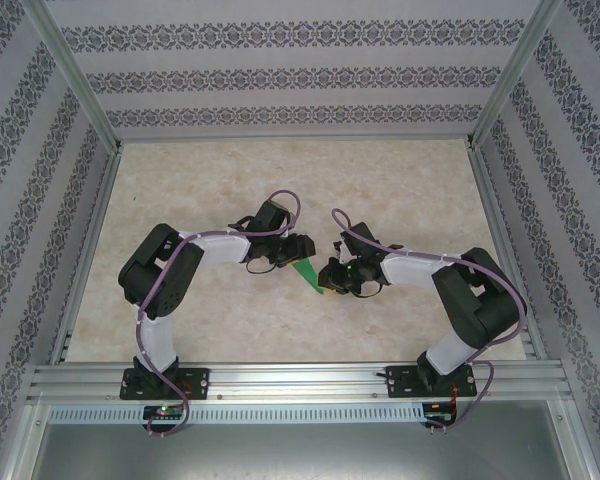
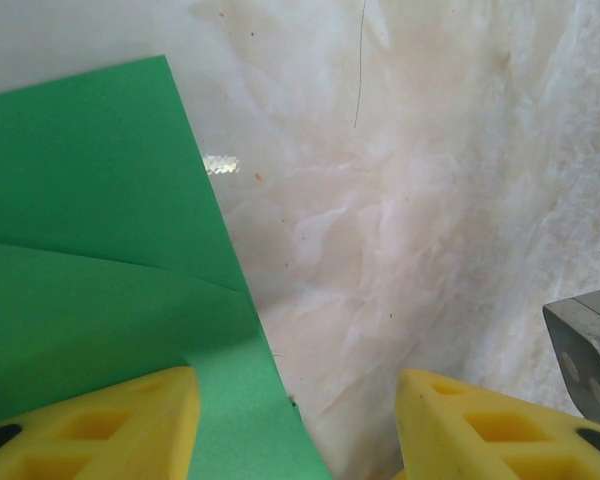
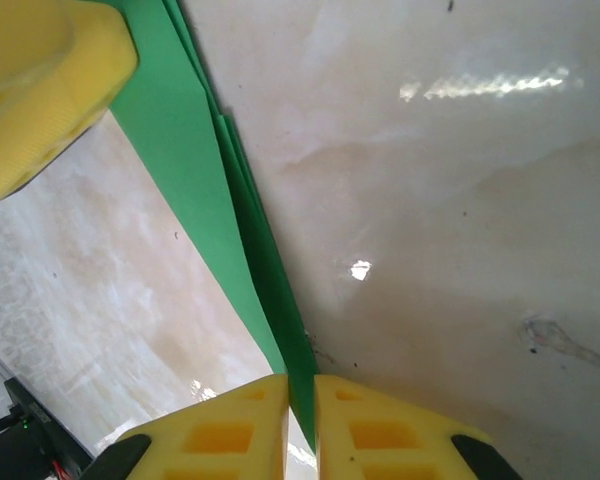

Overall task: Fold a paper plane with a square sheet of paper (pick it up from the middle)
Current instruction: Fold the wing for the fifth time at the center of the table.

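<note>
The bright green sheet of paper is folded into a narrow pointed shape and sits between the two grippers at the table's middle. My right gripper is still slightly open around it: in the right wrist view the yellow fingertips stand either side of the thin folded edge of the paper, which runs away to the upper left in several layers. My left gripper stands open. In its wrist view the paper shows a crease and reaches under the left finger, while the right finger is over bare table.
The marbled beige table top stretches behind the arms, fenced by patterned walls and an aluminium frame. A yellow finger of the left gripper shows at the upper left of the right wrist view. A grey metal part juts in at the right of the left wrist view.
</note>
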You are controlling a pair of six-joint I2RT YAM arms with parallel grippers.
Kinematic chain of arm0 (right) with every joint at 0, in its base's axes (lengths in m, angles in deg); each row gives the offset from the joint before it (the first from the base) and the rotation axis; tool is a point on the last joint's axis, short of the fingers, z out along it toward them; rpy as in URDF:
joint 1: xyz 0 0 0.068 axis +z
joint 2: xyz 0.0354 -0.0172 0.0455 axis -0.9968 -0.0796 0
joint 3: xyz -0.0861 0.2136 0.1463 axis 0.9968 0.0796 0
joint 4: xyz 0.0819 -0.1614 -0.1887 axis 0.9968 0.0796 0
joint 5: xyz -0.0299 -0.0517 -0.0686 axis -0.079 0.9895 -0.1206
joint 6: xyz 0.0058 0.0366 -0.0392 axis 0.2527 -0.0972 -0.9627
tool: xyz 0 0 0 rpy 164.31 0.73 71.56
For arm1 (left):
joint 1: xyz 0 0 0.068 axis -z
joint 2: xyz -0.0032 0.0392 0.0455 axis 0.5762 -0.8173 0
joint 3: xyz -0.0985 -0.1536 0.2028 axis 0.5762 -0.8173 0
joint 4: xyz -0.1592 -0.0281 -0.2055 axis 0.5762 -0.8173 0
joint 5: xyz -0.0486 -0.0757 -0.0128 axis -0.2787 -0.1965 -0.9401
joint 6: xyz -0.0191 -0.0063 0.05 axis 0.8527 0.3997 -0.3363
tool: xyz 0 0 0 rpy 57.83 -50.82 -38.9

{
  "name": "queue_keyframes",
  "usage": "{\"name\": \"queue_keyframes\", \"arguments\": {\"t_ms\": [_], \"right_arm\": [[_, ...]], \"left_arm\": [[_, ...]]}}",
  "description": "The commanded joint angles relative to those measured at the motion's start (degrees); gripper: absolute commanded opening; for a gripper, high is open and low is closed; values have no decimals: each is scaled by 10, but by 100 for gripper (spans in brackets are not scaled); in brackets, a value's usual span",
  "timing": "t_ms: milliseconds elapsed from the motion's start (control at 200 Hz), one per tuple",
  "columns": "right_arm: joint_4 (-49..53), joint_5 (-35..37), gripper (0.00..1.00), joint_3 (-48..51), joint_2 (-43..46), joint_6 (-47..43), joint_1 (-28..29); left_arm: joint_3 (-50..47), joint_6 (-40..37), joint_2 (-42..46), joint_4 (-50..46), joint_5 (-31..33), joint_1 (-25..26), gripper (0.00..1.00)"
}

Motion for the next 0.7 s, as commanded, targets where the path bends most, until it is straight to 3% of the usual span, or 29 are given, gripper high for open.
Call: {"name": "queue_keyframes", "arguments": {"t_ms": [0, 335, 694], "right_arm": [[24, -1, 15, 10, -4, -9, 0], [66, 3, 14, -1, -48, -41, 12], [188, 106, 14, -42, -69, -80, 44]], "left_arm": [[5, -18, -18, -24, 16, -8, 56], [6, -18, -17, -28, 16, -7, 56], [6, -22, -14, -37, 19, -7, 56]]}}
